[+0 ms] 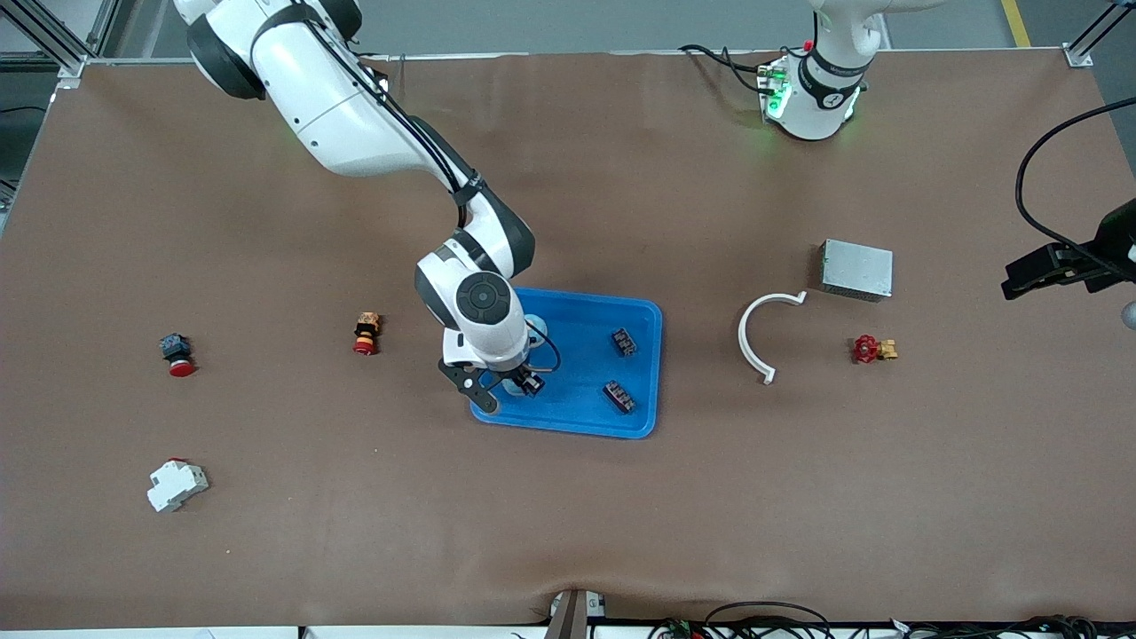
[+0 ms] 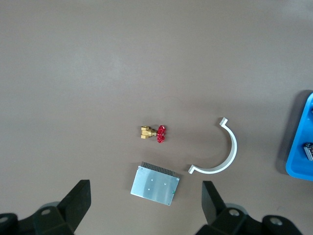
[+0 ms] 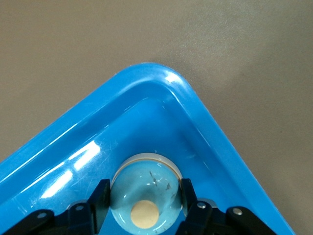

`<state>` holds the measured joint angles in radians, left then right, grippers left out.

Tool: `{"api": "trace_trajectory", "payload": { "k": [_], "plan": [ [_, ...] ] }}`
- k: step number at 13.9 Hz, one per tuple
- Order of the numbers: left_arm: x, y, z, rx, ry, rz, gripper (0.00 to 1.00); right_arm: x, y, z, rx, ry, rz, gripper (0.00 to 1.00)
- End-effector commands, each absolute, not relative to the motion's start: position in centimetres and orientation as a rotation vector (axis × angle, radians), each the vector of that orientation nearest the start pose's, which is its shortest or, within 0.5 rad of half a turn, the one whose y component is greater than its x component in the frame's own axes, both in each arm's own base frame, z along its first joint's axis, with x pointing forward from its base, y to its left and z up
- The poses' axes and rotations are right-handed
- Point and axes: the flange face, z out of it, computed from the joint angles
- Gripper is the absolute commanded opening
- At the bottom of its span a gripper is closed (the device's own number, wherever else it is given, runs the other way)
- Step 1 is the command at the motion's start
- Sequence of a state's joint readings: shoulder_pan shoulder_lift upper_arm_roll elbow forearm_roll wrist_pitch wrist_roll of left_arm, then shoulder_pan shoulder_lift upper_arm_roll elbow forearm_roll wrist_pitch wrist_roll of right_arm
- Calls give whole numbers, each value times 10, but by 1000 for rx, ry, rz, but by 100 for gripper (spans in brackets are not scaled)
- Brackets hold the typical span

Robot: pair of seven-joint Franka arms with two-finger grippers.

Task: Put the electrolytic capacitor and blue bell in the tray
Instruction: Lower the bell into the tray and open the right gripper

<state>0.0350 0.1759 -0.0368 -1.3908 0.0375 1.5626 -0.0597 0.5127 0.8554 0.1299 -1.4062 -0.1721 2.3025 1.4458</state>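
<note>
My right gripper (image 1: 512, 389) (image 3: 144, 197) is shut on the blue bell (image 3: 145, 188) (image 1: 515, 382), a pale blue dome with a tan disc on top. It holds the bell low inside the bright-blue tray (image 1: 641, 312) (image 3: 161, 73), at the corner nearest the front camera toward the right arm's end. The electrolytic capacitor does not show plainly. A pale rounded thing (image 1: 535, 323) lies in the tray, half hidden by the right wrist. My left gripper (image 1: 1056, 266) (image 2: 145, 195) waits open and empty, high over the left arm's end of the table.
Two dark blocks (image 1: 624, 342) (image 1: 619, 397) lie in the tray. A white curved clamp (image 1: 761, 335), a grey metal box (image 1: 856, 269) and a red valve (image 1: 871, 349) sit toward the left arm's end. Two red buttons (image 1: 366, 333) (image 1: 177, 355) and a white breaker (image 1: 176, 485) lie toward the right arm's end.
</note>
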Motion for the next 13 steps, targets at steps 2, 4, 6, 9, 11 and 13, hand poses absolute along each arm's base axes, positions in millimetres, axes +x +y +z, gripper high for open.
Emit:
{"api": "trace_trajectory", "payload": {
  "k": [2,4,6,9,11,13],
  "plan": [
    [607,5,610,-3125,-80,-6,100,604,427,191,-2906,1144,-114,100],
    [607,0,609,-3130,-68,-1,100,605,427,194,-2907,1134,-119,100],
    [606,-6,608,-3130,-52,6,100,605,427,197,-2911,1126,-120,100],
    [607,-8,603,-3133,-52,28,100,611,418,221,-2950,1061,-107,100],
    [607,-8,600,-3133,-52,40,100,626,382,252,-3066,934,-30,100],
    [608,-6,599,-3131,-56,40,100,644,350,293,-3099,780,-69,100]
  ]
}}
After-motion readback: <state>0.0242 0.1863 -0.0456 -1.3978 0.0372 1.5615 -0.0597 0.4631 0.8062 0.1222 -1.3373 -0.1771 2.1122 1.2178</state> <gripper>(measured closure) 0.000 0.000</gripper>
